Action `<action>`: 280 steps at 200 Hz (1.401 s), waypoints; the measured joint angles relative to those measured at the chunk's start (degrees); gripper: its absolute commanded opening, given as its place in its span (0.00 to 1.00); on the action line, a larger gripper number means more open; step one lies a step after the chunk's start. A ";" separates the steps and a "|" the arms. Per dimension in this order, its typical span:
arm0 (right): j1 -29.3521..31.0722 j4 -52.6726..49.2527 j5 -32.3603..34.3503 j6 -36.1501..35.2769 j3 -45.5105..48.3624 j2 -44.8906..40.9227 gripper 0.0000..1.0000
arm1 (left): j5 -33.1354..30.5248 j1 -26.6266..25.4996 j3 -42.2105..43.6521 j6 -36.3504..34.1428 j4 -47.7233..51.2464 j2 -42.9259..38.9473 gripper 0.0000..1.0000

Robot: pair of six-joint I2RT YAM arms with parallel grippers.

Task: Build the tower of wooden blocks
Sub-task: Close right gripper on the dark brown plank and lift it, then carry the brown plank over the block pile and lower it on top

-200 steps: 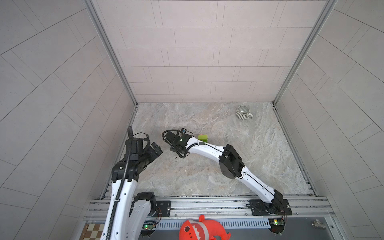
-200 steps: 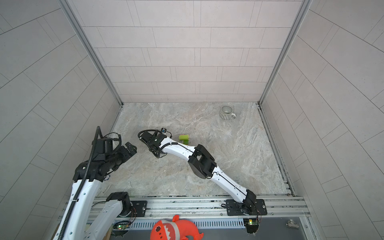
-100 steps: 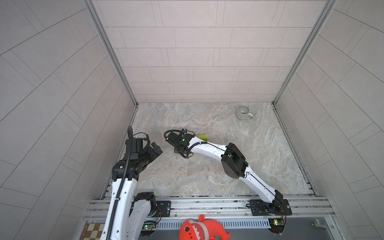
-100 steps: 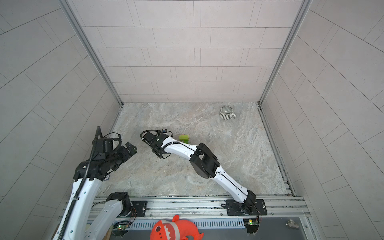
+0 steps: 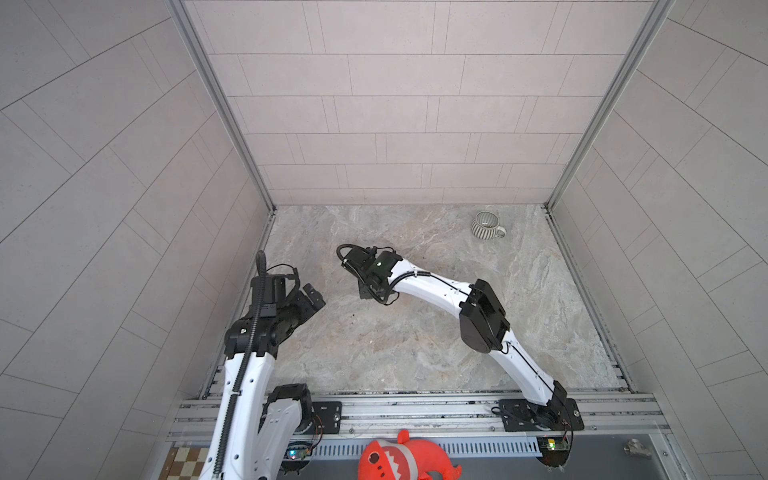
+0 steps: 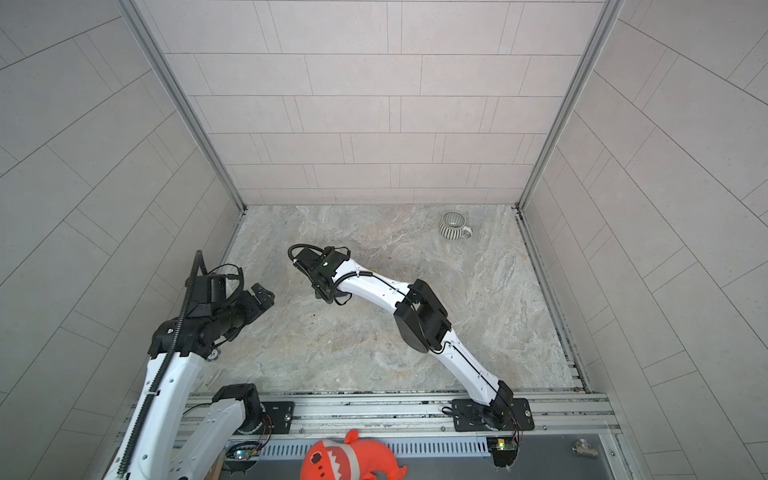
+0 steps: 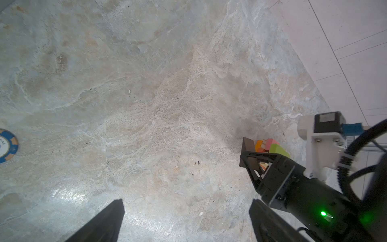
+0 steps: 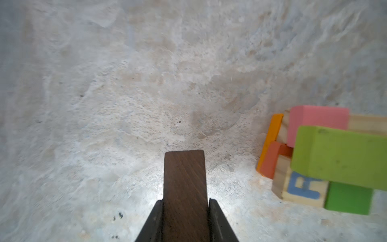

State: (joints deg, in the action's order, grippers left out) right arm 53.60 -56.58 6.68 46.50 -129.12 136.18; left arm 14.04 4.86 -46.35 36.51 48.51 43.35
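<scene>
Right gripper (image 8: 186, 209) clamped on dark brown block (image 8: 184, 178), low over table (image 5: 395, 345), left of centre in both top views; can't tell if block touches table. Left gripper (image 7: 186, 202) spread wide, empty, near table's left edge. Grey-striped mug (image 5: 486, 225) back right, well apart. Block pile (image 8: 326, 159) just beside held block: light green block (image 8: 339, 155) on top, then pink block (image 8: 318, 121), orange block (image 8: 272, 136), tan lettered block (image 8: 301, 186), dark green block (image 8: 348, 198), all touching. Poker chip (image 7: 7, 145) flat on table.
</scene>
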 measured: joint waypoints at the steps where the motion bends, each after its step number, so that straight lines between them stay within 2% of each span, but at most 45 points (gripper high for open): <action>1: 0.00 -0.17 -0.07 -0.22 -0.17 -0.11 0.11 | 0.04 0.00 0.00 0.00 -0.02 0.00 1.00; 63: -0.72 -8.33 -2.16 -10.01 -4.15 -8.35 0.11 | 3.65 0.04 2.38 -1.11 -4.11 -2.05 1.00; 132: -7.56 -15.52 -3.74 -18.45 -2.23 -10.73 0.11 | 6.47 0.04 3.23 -2.43 -9.31 6.27 1.00; 171: -10.95 -16.09 -5.75 -24.76 -0.28 -10.71 0.14 | 8.33 0.04 3.98 -2.47 -10.91 7.93 1.00; 223: -11.15 -15.30 -9.14 -37.86 0.57 -10.58 0.14 | 9.57 0.04 4.70 -2.45 -12.04 7.39 1.00; 280: -13.29 -10.86 -12.85 -48.96 6.97 -10.51 0.11 | 10.47 0.04 4.92 -2.47 -12.87 7.45 1.00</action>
State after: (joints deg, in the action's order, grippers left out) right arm 40.32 -67.44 -6.17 -2.46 -122.15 125.67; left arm 24.51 4.91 -41.43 34.04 35.64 50.81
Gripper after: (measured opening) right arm 0.308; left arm 0.992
